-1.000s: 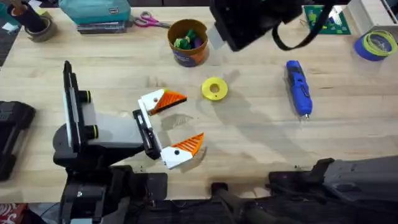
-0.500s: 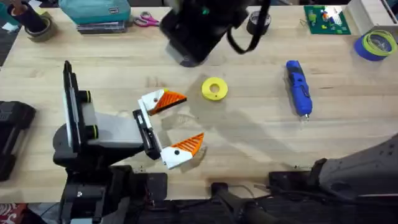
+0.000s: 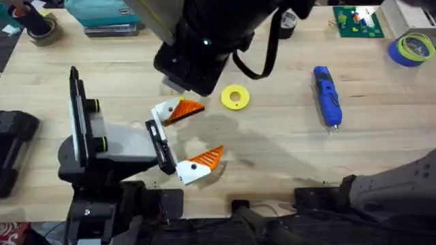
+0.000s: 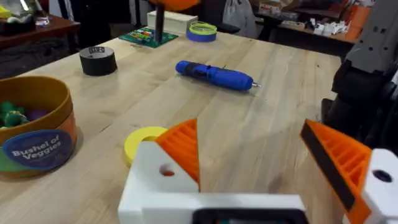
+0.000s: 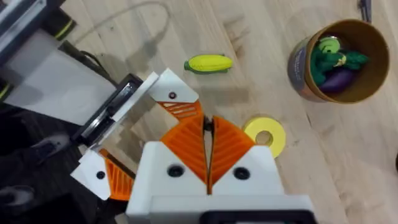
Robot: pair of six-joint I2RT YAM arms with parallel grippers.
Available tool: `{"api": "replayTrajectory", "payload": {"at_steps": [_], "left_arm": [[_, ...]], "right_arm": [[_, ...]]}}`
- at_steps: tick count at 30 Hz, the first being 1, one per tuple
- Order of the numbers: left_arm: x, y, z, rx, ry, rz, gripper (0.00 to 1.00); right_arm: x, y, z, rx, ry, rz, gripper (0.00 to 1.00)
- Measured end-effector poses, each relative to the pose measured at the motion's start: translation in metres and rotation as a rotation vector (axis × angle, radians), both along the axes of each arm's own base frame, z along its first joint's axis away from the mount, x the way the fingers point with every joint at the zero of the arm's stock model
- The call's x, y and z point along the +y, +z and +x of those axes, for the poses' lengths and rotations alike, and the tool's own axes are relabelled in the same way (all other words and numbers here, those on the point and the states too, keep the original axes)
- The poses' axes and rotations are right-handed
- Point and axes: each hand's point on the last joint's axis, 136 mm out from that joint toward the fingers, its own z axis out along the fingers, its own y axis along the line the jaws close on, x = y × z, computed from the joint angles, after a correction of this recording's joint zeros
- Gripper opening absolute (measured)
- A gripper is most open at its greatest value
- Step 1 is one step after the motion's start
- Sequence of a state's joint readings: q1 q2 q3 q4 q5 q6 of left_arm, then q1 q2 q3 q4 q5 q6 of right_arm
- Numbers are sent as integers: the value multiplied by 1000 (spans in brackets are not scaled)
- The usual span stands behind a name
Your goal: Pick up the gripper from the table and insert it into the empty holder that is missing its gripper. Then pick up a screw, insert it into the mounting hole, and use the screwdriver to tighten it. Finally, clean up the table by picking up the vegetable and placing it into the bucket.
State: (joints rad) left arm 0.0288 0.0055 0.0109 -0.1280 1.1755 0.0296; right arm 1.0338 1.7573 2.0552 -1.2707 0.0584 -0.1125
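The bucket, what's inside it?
Inside the bucket, green toy veggies sit beside a purple one. Anything lying underneath them is covered, so I can't tell what's at the bottom.

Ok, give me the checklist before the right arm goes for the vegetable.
1. Vegetable free to grab: ok, it lies alone beside the left gripper.
2. Right gripper open for the grab: not ok, its orange pads are closed on a small dark screw.
3. Left gripper fitted out: ok, both white mounts carry orange tips and it stands open.
4. Mounting screw tight: cannot tell.
5. Bucket ready: ok, upright with an open top, green and purple toys inside.
6. Screwdriver put down: ok, it lies well off to the right.
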Motion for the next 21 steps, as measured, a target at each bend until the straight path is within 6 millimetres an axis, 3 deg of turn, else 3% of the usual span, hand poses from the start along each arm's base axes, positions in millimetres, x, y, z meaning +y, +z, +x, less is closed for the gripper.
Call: {"api": "replayTrajectory", "payload": {"at_steps": [13, 21], "left_arm": [[0, 0, 0, 0, 0, 0, 986], [0, 0, 0, 0, 0, 0, 986]], "right_arm": [[3, 2, 1, -16, 18, 7, 5], [23, 8, -6, -49, 62, 59, 5]]}}
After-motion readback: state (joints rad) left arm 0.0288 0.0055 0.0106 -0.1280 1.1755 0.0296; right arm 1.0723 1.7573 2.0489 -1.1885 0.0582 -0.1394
